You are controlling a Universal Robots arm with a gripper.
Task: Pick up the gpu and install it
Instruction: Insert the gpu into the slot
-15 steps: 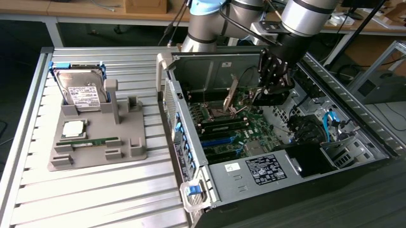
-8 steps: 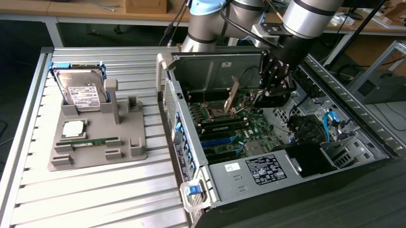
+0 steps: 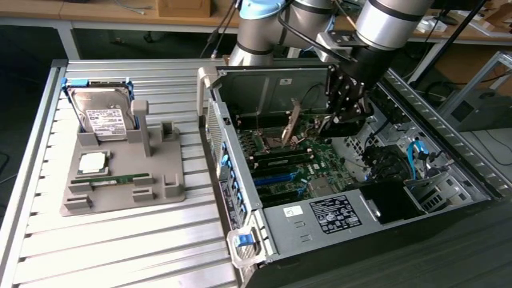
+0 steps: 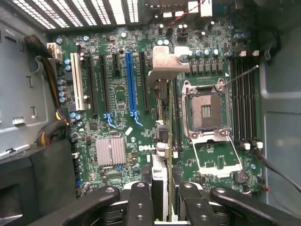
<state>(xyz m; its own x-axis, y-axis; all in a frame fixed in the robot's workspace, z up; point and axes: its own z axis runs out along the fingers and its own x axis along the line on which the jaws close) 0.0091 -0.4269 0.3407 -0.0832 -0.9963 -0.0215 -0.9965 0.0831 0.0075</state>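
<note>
Hand [image 4: 160,203] clamped on thin flat black gpu card [image 4: 160,179], edge-on above green motherboard [image 4: 113,127], at 3 o'clock of grey parts tray [image 3: 120,180] in exterior view. Risk: tilted card misses slot, jams.

gpu [image 4: 160,181] held end hidden between jaws, cut off at edge.

Green printed motherboard [image 4: 120,127]: is showing dark green, speckled with silver. Long blue plastic slot [image 4: 129,80]: is showing bright blue beside black plastic slots [image 4: 75,87]. Ribbed silver heatsink [image 4: 111,151]: is showing fine grey stripes. Thin flat gpu card [image 4: 160,183]: is showing a silvery-grey edge. Silver white-labelled hard drive [image 3: 108,117]: is showing black print.
</note>
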